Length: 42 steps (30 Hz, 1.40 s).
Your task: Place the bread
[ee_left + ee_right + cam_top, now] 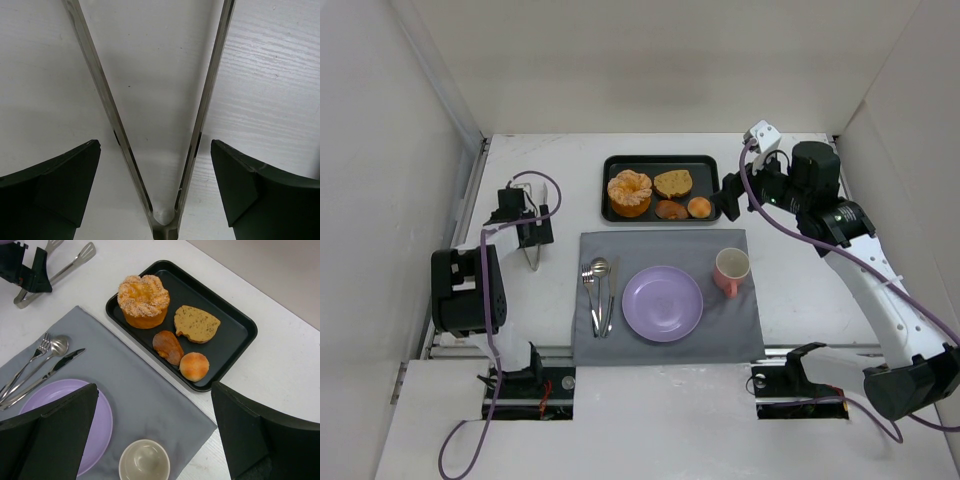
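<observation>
The bread [629, 192] is a round orange-golden ring with a lobed, pale top. It stands at the left end of the black tray [660, 162] and also shows in the right wrist view [143, 300]. The purple plate [663, 303] lies bare on the grey placemat [650, 247]. My right gripper [730, 197] hangs open and empty [155, 405] by the tray's right end, apart from the bread. My left gripper [533, 230] is open [155, 145] at the far left. Its fingers straddle metal tongs [98, 85] lying on the table, without touching them.
On the tray are also a brown slice-shaped bread [673, 183], a small brown pastry [670, 209] and a small round bun [699, 207]. A pink cup [731, 271] stands right of the plate, and a fork, spoon and knife [599, 290] lie left of it. White walls enclose the table.
</observation>
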Available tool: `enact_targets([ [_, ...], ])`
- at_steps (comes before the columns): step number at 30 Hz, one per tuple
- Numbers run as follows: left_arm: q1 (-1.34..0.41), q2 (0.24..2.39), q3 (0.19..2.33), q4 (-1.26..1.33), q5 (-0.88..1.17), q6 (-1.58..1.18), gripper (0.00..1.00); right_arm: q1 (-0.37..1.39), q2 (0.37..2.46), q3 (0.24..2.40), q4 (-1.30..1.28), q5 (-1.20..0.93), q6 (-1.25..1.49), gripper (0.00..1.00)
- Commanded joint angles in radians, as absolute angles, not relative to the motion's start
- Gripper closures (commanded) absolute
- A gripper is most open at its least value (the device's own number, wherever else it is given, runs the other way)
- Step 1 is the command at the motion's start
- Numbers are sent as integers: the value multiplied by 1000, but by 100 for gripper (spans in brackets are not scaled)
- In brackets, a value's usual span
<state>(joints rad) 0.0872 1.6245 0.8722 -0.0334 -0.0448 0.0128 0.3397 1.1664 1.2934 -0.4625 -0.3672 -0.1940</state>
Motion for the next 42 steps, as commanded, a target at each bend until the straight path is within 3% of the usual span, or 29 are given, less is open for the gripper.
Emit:
enact_targets([
  [1, 92, 1631, 908, -20, -35, 28, 10, 339, 1144, 1298, -413, -385, -207, 0],
  [32, 101, 1686, 917, -29, 24, 28, 22, 339, 1126, 1298, -413, -376, -207, 0],
  [42, 110, 1706, 927, -48, 44, 28, 32, 339, 1126, 1298, -413, -367, -207, 0],
])
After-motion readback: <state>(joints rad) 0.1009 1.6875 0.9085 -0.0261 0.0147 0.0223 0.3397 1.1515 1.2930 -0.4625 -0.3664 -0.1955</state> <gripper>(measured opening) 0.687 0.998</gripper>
